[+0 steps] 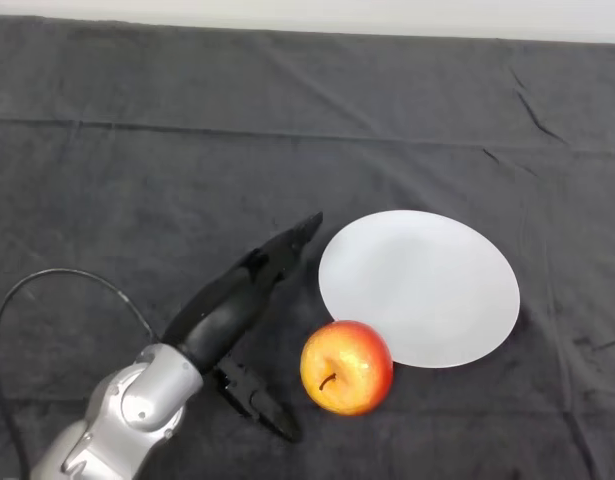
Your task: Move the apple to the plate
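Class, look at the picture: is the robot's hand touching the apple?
Apart. The head view shows dark cloth between the open left hand and the apple, on both the upper and lower side.

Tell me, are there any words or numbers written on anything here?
None. No words, numbers or signs show anywhere: the apple has no sticker, the white plate is plain, and the robot hand and dark cloth show no label.

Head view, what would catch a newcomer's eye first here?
The red and yellow apple stands out against the dark grey cloth, lying at the lower left edge of the round white plate. Just to the apple's left, the black hand on the silver-grey arm is open, fingers and thumb spread.
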Available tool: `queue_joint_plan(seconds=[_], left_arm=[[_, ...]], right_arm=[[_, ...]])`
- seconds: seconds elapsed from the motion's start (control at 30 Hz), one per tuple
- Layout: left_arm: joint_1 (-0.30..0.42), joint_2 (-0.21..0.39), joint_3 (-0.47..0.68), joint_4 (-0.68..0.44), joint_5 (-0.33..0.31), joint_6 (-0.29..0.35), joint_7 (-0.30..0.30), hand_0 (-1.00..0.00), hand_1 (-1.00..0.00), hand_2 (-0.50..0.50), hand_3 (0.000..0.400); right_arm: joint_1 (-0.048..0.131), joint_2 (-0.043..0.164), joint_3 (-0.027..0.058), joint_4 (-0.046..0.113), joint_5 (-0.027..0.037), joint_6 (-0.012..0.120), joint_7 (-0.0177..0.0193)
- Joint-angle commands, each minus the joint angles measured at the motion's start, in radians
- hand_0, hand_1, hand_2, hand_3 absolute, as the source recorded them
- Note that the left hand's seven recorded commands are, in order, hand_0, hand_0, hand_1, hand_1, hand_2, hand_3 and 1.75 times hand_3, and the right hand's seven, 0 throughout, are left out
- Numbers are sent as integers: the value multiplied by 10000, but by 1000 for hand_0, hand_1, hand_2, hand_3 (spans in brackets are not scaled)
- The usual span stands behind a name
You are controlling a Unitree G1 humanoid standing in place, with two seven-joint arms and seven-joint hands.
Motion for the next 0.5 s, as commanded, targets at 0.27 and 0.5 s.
queue_joint_plan(seconds=[0.27,0.5], left_arm=[[-607,-322,-958,727,-166,-203,265,-1000,-153,-424,400],[-909,-497,-1545,972,-372,-166,481,-1000,-1000,0,400]], right_arm=[[974,1254,-135,663,-231,496,-129],[974,1251,-154,668,-255,492,-136]])
